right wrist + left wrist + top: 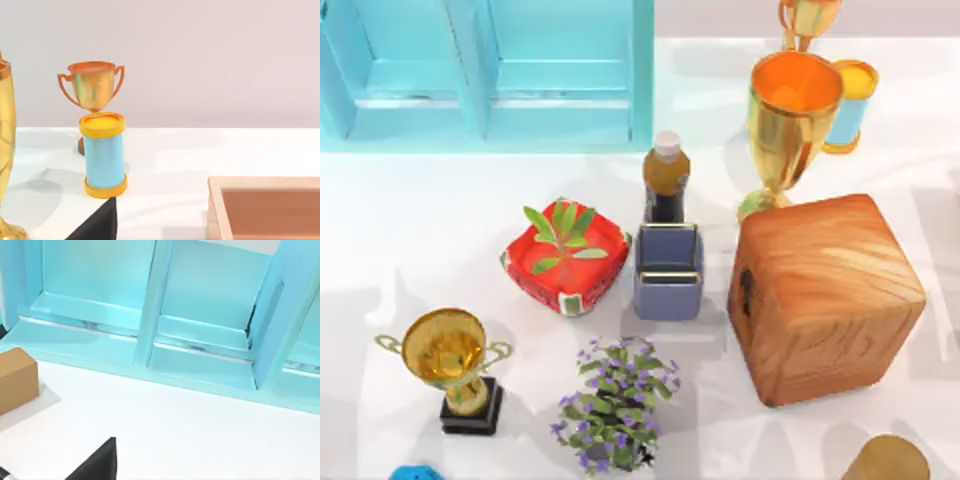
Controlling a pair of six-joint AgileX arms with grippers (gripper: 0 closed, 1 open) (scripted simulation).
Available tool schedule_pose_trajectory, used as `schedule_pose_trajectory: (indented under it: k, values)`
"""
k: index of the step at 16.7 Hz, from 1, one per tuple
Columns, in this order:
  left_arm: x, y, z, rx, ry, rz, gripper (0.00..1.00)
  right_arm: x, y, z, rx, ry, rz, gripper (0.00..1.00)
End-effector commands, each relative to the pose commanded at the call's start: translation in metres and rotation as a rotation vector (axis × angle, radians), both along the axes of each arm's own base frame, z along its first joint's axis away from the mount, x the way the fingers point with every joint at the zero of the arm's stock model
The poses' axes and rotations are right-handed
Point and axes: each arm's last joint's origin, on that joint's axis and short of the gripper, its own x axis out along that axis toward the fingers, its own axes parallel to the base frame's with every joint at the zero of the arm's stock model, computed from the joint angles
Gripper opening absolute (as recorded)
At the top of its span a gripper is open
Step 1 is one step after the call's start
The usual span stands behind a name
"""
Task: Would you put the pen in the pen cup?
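Observation:
The pen is out of view. The pen cup (668, 271), small, square and slate-blue with a thin metallic rim, stands upright mid-table between the red plant pot (565, 256) and the wooden box (825, 296), right in front of the brown bottle (666, 178). A black piece of my left gripper (98, 465) hangs over bare white table facing the turquoise shelf unit (150, 330). A black piece of my right gripper (100, 224) sits near the blue and yellow canister (103, 155).
A tall gold goblet (790, 118) stands behind the wooden box. A gold trophy (450, 366) and a purple flowering plant (616, 402) occupy the front. The turquoise shelf unit (490, 70) fills the back left. A cardboard box (16, 380) lies beside it.

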Motion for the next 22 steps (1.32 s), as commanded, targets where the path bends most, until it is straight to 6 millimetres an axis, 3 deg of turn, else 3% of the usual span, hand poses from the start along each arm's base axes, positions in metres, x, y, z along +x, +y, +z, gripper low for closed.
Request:
schedule_pose_trajectory:
  k: [4, 8, 11, 17, 22]
  values:
    - [0.042, 0.027, 0.003, -0.208, 0.315, 0.067, 1.0, 0.0, 0.0, 0.0, 0.0, 0.0, 0.0, 1.0]
    - [0.085, 0.066, -0.022, -0.476, 0.627, 0.168, 1.0, 0.0, 0.0, 0.0, 0.0, 0.0, 0.0, 1.0]
    - [0.108, 0.101, -0.04, -0.676, 0.765, 0.254, 1.0, 0.0, 0.0, 0.0, 0.0, 0.0, 0.0, 1.0]
    - [0.133, 0.163, -0.059, -0.956, 0.837, 0.373, 1.0, 0.0, 0.0, 0.0, 0.0, 0.0, 0.0, 1.0]
    - [0.135, 0.17, -0.061, -0.984, 0.842, 0.381, 1.0, 0.0, 0.0, 0.0, 0.0, 0.0, 0.0, 1.0]
